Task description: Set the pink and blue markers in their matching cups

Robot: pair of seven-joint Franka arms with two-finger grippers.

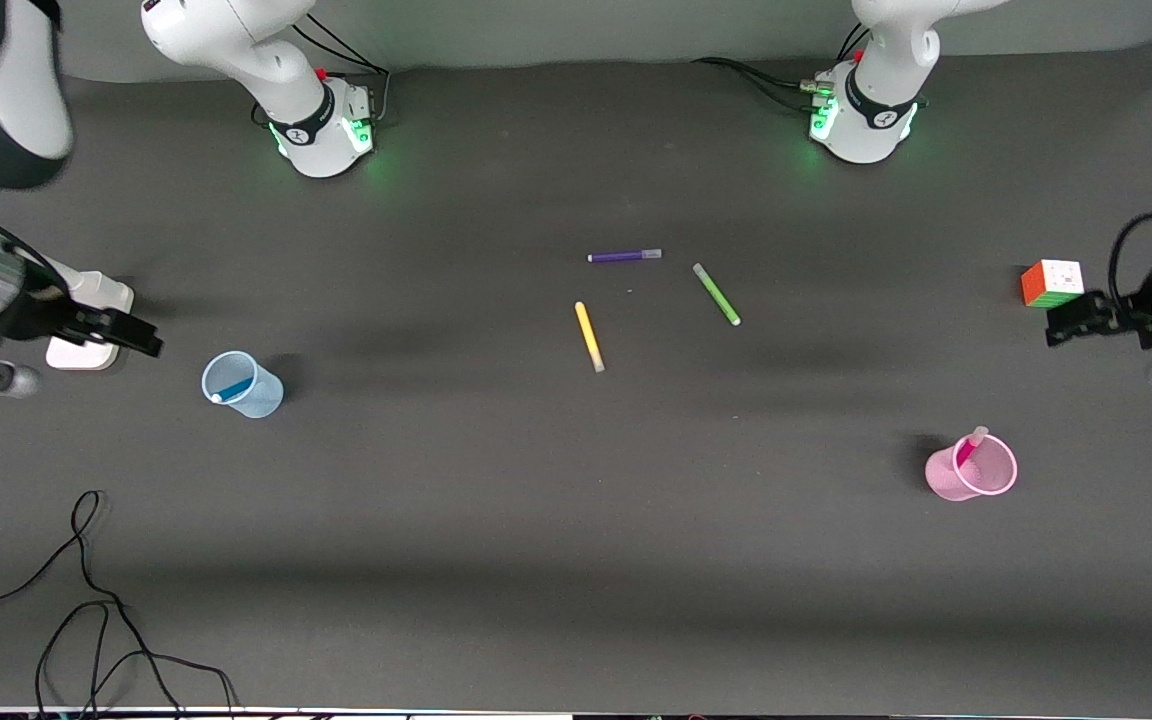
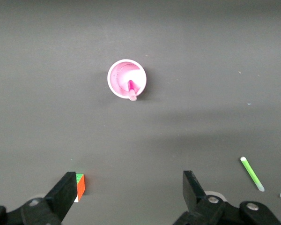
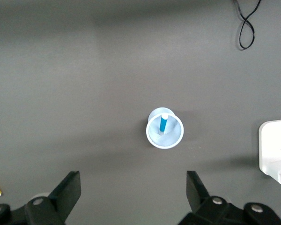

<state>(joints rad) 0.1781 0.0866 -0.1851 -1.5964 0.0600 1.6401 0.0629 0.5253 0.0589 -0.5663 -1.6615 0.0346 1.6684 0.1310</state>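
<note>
Both markers look placed. Blue marker (image 1: 232,389) leans in the blue cup (image 1: 242,384) toward the right arm's end of the table; pink marker (image 1: 969,448) leans in the pink cup (image 1: 972,467) toward the left arm's end, cap poking over the rim.

My right gripper (image 1: 141,338) hangs up beside the white block (image 1: 88,320), jaws spread wide, holding nothing. My left gripper (image 1: 1071,322) is up beside the colour cube (image 1: 1052,282), jaws equally wide, empty.

Key geometry: each cup sits nearer the front camera than its own gripper, each marker's long axis tilted steeply, close to upright.

Purple marker (image 1: 624,256), green marker (image 1: 716,294), yellow marker (image 1: 589,336) lie mid-table (not ours). I judge nothing is left to grasp.
</note>
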